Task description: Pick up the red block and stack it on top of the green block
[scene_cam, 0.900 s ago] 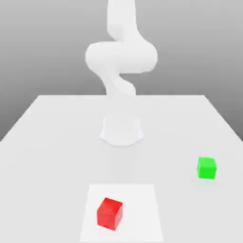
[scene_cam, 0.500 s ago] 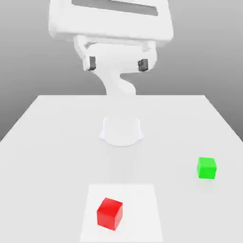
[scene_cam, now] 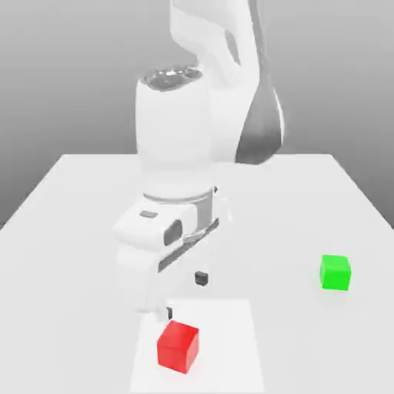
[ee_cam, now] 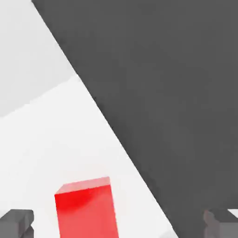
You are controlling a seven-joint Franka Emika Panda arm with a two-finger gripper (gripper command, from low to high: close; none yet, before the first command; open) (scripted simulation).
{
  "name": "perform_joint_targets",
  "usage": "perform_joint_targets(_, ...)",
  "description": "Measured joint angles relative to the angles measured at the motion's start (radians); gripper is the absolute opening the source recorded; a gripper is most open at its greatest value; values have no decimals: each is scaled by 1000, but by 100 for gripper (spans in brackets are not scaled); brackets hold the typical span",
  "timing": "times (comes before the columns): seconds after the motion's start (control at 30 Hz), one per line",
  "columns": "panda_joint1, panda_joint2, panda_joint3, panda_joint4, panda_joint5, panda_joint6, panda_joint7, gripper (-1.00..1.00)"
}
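Open gripper (scene_cam: 185,295) hovers above red block (scene_cam: 178,346), fingertips (ee_cam: 16,222) cut off.

Open tabletop (scene_cam: 85,208) surrounds the red block (scene_cam: 178,345) — nothing crowds its sides. The gripper (scene_cam: 185,295), spread wide, hangs just above it; the green block (scene_cam: 335,272) sits well apart — no obstruction.

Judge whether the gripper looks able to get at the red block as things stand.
Probably yes. The gripper hangs open just above and behind the red block, nothing lies between them, and the green block sits well off to the exterior view's right.
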Motion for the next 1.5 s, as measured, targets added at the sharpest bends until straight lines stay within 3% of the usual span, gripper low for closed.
perform_joint_targets(0.2, -70, 210, 93, 19, 117, 159, -133, 0)
perform_joint_targets(0.23, -82, 231, 108, 23, 130, 176, -143, -100)
perform_joint_targets(0.47, -81, 228, 106, 22, 128, 172, -142, -100)
perform_joint_targets(0.63, -38, 68, 39, -5, 11, 44, -55, -100)
perform_joint_targets(1.17, 487, -234, 372, -217, -52, -41, 447, -100)
perform_joint_targets(1.4, 526, -58, 400, -229, -114, 147, 535, -100)
perform_joint_targets(1.43, 528, -30, 395, -227, -128, 174, 546, 100)
perform_joint_targets(1.5, 528, -30, 395, -227, -128, 174, 546, 100)
